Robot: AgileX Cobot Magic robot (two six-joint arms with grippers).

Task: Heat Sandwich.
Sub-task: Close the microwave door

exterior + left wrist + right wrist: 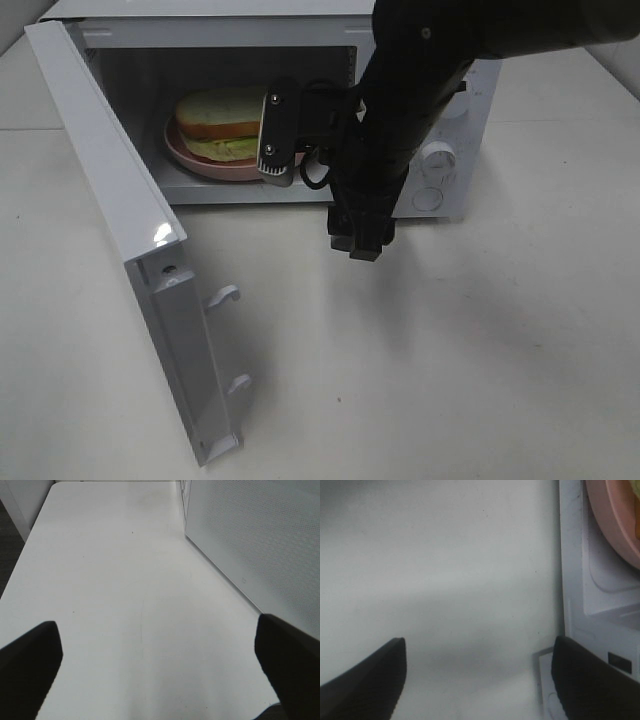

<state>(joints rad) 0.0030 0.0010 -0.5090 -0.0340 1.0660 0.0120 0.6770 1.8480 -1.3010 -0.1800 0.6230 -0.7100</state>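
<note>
Right fingers (pixel 365 680) spread, empty, left fingers (pixel 30 670) likewise — sandwich (pixel 220 118) inside microwave (pixel 482 100), pale bread, tan crust, green filling

Robot lab setup: white table (pixel 480 350), microwave (pixel 478 95), black robot arm (pixel 400 120).

Parted pincer (pixel 479 649) near pink plate (pixel 616 516)

A: How does the right arm (pixel 430 80) look?
B: Thick, rounded, matte black. A black box (pixel 285 125) with pale screws (pixel 274 98) and a silver end sits at its wrist, with a black cable (pixel 312 180) looped under it.
A: Its jaws?
B: Black, one faintly ribbed.
</note>
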